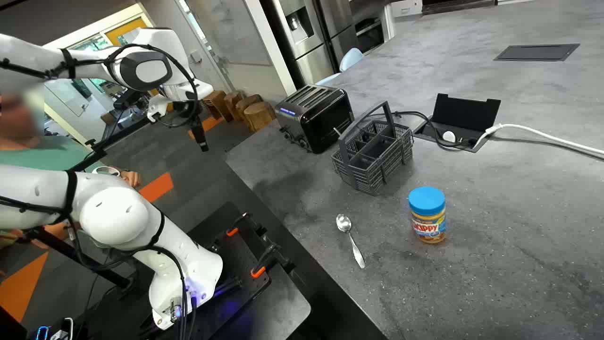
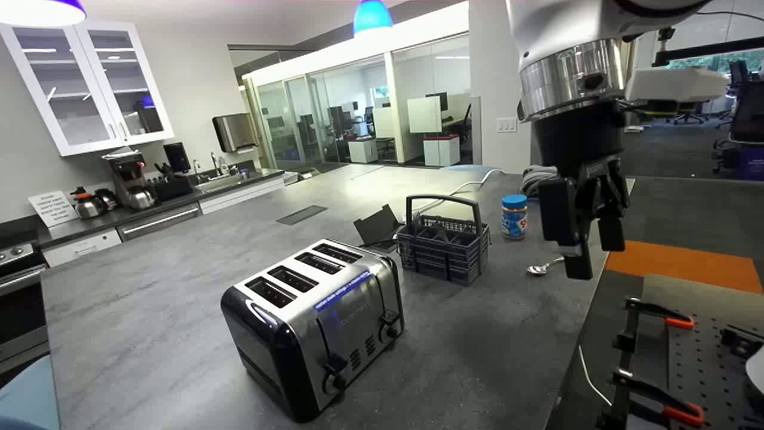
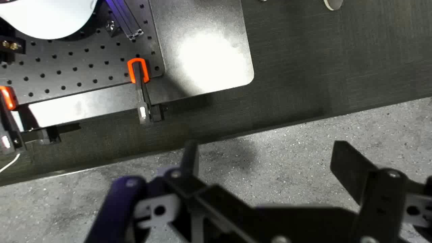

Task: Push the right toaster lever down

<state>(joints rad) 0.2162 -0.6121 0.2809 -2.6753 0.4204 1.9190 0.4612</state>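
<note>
White arm [image 1: 113, 215], black straps [image 1: 71, 193], cables [image 1: 183, 302]; silvery wrist ring [image 2: 567, 77]; black fingers [image 2: 578, 261].

Past the grey counter [image 2: 149, 298] I see a glass partition [image 2: 349, 80]; a lamp [image 2: 373, 18] glows blue overhead, and orange patches [image 2: 686, 263] break up the dark floor [image 2: 686, 212].

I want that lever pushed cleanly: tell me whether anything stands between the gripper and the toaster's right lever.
Nothing visible does. In an exterior view, open space lies between the hovering gripper and the right lever of the four-slot toaster. The cutlery basket stands past the toaster's right end, seemingly beside that path, not in it.
</note>
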